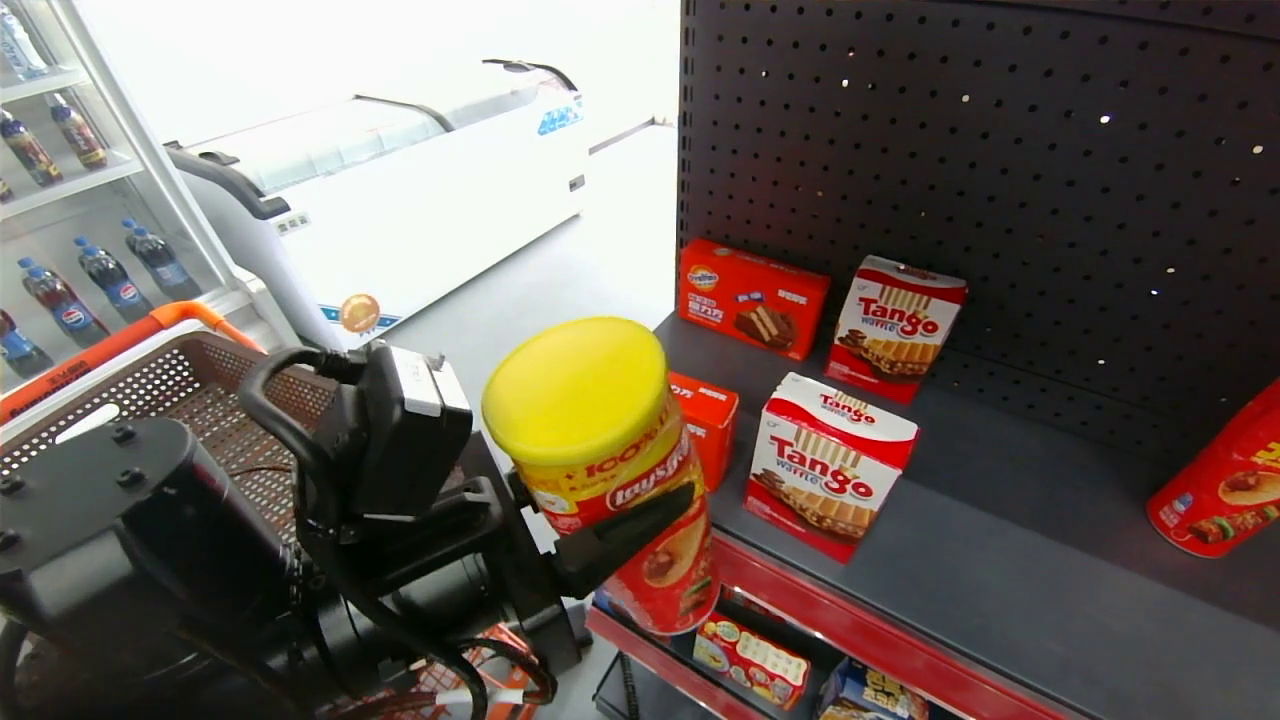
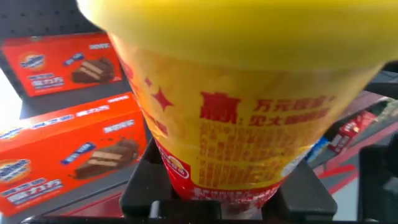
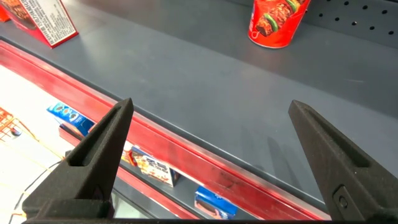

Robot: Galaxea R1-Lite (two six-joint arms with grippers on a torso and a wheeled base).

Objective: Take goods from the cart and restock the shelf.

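Grips a chip can point(image 1: 610, 470) with a yellow lid in the left jaws, closed on the can's red lower body, lid up and leaning a little. Hangs in the air off the front left corner of the shelf point(image 1: 1000, 560), between it and the cart point(image 1: 190, 390). Just behind the can on the shelf, an orange biscuit box point(image 1: 705, 425); beside that, a standing red-and-white wafer box point(image 1: 830, 465). Farther back, against the pegboard point(image 1: 1000, 130), a second orange box point(image 1: 752, 297) and a second wafer box point(image 1: 893, 328), near each other but apart. At the shelf's right end, a red can point(image 1: 1220, 480), well apart from the boxes. Over the shelf's red front edge point(image 3: 186, 146), the right jaws, wide open and gripping nothing.
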